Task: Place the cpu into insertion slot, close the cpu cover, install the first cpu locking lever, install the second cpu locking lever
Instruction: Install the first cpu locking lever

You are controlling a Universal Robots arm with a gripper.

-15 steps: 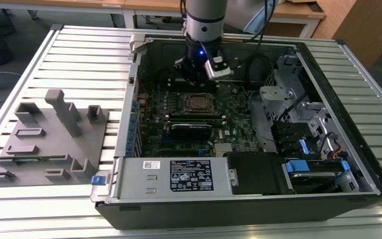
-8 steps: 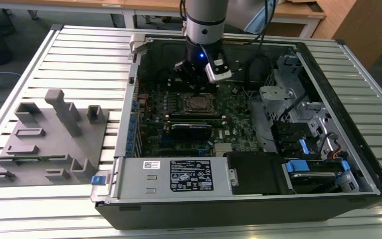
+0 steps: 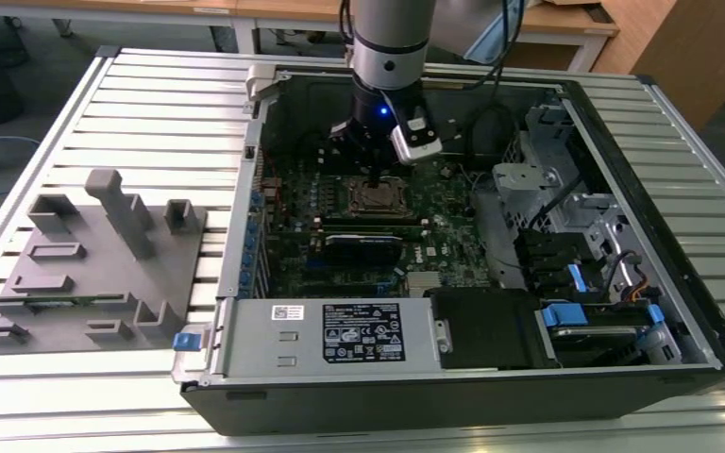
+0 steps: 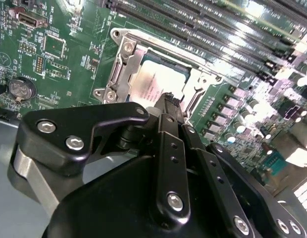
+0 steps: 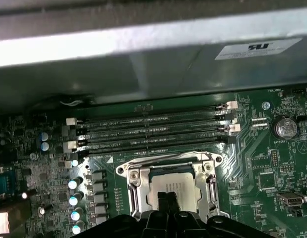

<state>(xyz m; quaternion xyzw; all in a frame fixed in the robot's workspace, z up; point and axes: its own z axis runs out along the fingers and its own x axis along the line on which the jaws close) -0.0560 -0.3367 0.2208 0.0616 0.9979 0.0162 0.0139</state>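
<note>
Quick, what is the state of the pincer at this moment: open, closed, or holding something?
Pincer: closed, fingertips together just above the cpu, which sits in the socket under the cpu cover; it holds nothing.

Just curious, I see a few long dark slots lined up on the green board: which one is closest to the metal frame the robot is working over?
The memory slot bordering the cpu cover; the other parallel slots lie farther off, toward the case wall.

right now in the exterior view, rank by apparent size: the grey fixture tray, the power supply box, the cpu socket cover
1. grey fixture tray, the largest.
2. power supply box.
3. cpu cover, much the smallest, with the gripper just above it.
</note>
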